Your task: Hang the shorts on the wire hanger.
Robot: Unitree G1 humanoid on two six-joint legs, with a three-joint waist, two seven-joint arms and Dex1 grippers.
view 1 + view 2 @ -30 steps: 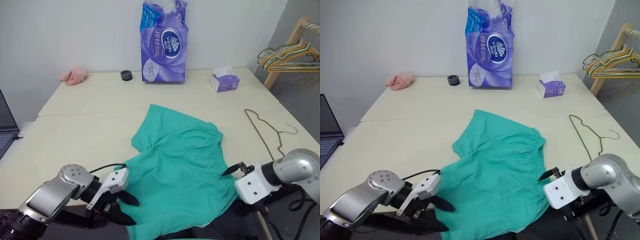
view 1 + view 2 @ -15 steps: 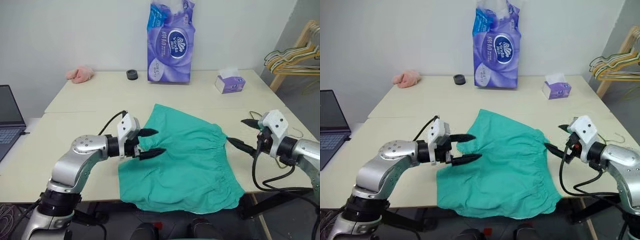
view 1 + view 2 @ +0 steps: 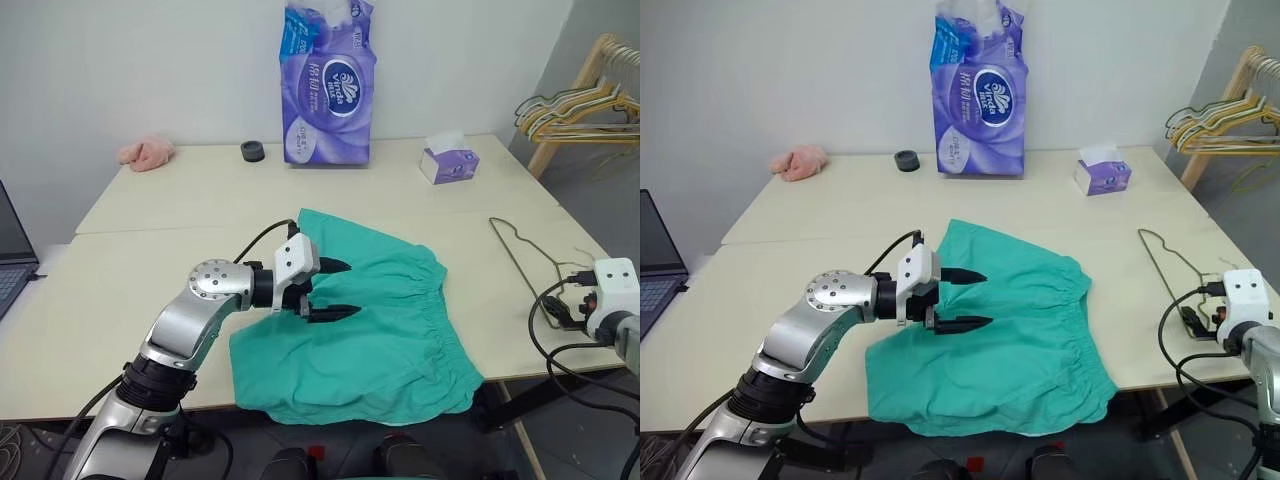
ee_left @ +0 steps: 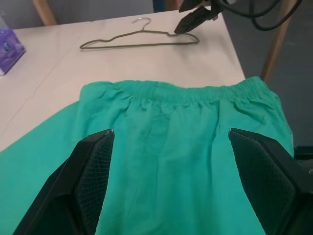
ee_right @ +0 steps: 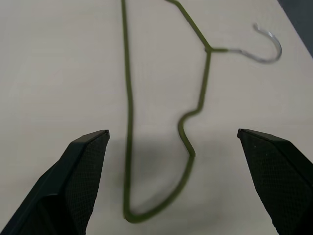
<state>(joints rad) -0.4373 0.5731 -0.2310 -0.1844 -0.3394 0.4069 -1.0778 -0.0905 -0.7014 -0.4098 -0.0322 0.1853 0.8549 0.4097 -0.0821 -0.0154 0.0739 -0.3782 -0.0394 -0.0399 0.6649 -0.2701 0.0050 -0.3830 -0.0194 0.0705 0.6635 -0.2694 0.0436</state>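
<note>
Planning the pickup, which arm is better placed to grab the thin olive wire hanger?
Right. The right gripper hangs over the thin olive wire hanger, jaws open either side; the left gripper is over the teal fabric shorts.

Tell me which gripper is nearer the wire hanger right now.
Right. The right gripper hangs open directly over the wire hanger at the table's right edge; the left gripper is open over the shorts, well away from it.

Bright, even indoor light; soft shadows; slightly soft wrist views.
</note>
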